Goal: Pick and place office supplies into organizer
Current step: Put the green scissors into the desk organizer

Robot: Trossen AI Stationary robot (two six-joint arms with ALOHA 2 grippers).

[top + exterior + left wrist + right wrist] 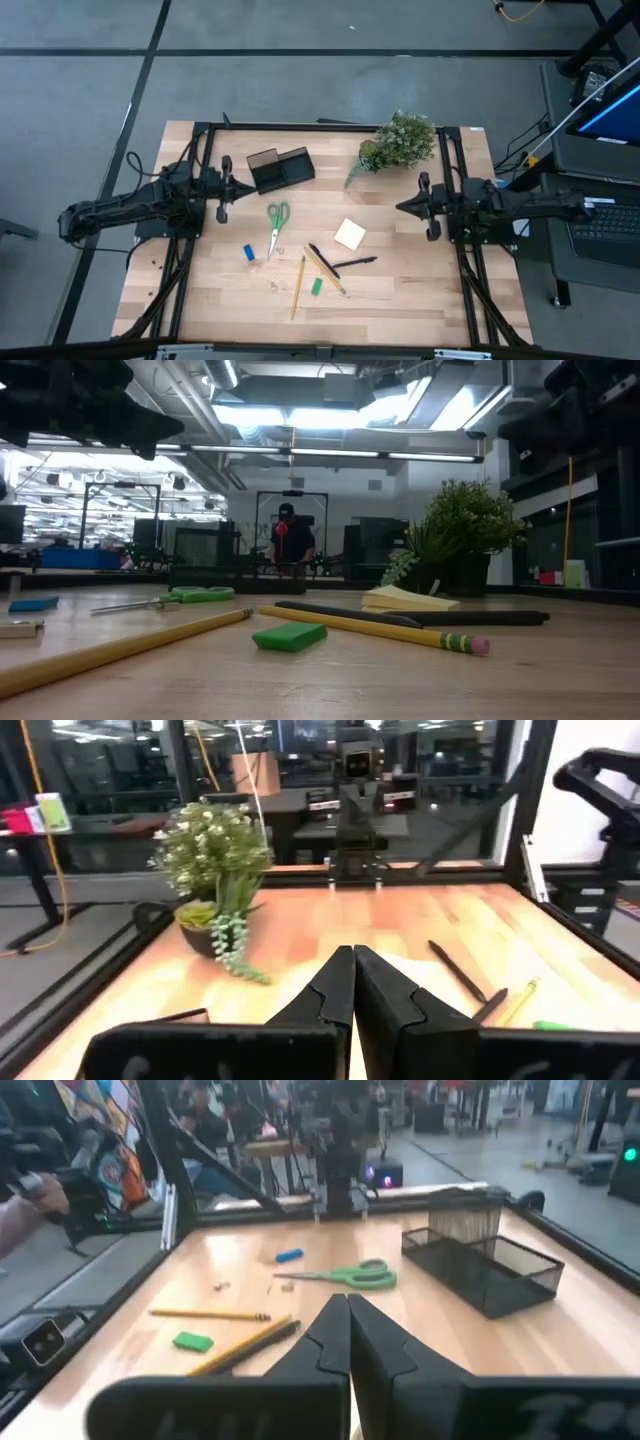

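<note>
The black mesh organizer (280,168) stands near the table's far edge, left of centre; it also shows in the right wrist view (480,1260). Green-handled scissors (276,226) lie flat in front of it. The pale yellow sticky-note pad (349,234), blue block (249,253), green block (316,286), yellow pencils (298,285) and black pens (353,264) are scattered on the near half. My left gripper (226,188) waits shut at the left side, above the table. My right gripper (405,207) waits shut at the right side.
A leafy plant in a dark pot (398,142) stands at the far edge right of the organizer. Black frame rails (320,126) run along the table's far and side edges. A person (286,535) stands far off in the room beyond.
</note>
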